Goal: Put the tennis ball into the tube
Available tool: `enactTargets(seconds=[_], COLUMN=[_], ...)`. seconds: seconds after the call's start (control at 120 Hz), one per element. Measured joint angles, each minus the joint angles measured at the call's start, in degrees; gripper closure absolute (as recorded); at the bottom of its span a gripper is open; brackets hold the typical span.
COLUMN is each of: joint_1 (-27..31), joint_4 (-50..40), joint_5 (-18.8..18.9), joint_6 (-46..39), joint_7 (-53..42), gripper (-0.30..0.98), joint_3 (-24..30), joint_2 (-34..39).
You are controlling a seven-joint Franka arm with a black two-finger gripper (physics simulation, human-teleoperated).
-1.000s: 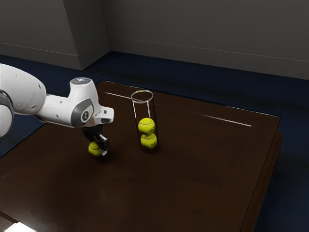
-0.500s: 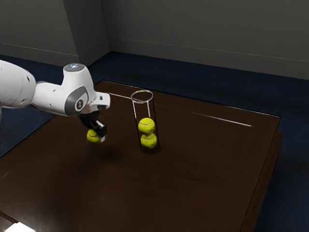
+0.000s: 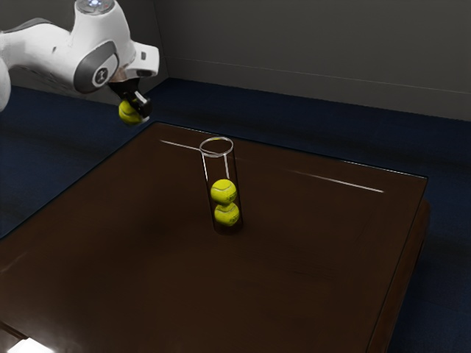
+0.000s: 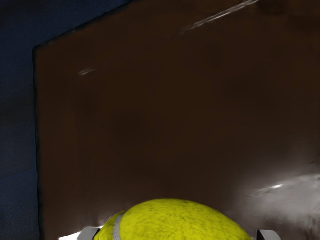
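Note:
High up at the exterior view's upper left, my gripper (image 3: 137, 110) is shut on a yellow tennis ball (image 3: 129, 112), well clear of the table. In the wrist view the same ball (image 4: 175, 222) bulges up at the lower edge, with a fingertip showing at either side of it. The clear tube (image 3: 207, 175) stands upright on the table, its round rim open at the top. Inside it two other tennis balls are stacked, an upper ball (image 3: 224, 192) and a lower ball (image 3: 227, 215). The held ball is higher than the tube's rim and toward the exterior view's left of it.
The dark brown table (image 3: 294, 257) carries the tube, with the table's far edge behind it. A bright white patch (image 3: 29, 346) lies at the exterior view's lower left. Blue floor (image 3: 441, 147) and a grey wall (image 3: 309, 51) are beyond the table.
My gripper has risen steeply from the tabletop with the ball held, drifting a little toward the exterior view's left. The tube and its two balls have stayed in place.

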State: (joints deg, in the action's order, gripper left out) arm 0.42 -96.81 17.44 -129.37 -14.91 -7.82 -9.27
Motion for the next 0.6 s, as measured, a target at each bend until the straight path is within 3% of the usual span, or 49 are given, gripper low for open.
enactTargets(seconds=[0.175, 0.35, 0.6], joint_1=[1.8, 1.5, -3.5], joint_4=[9.6, 10.7, 7.9], joint_5=[4.6, 8.5, 12.3], joint_6=[0.8, 1.3, 5.2], joint_7=[1.1, 2.7, 6.9], gripper=[0.56, 0.58, 0.58], joint_3=[9.2, 15.1, 16.5], joint_2=[-5.7, -7.0, -5.6])
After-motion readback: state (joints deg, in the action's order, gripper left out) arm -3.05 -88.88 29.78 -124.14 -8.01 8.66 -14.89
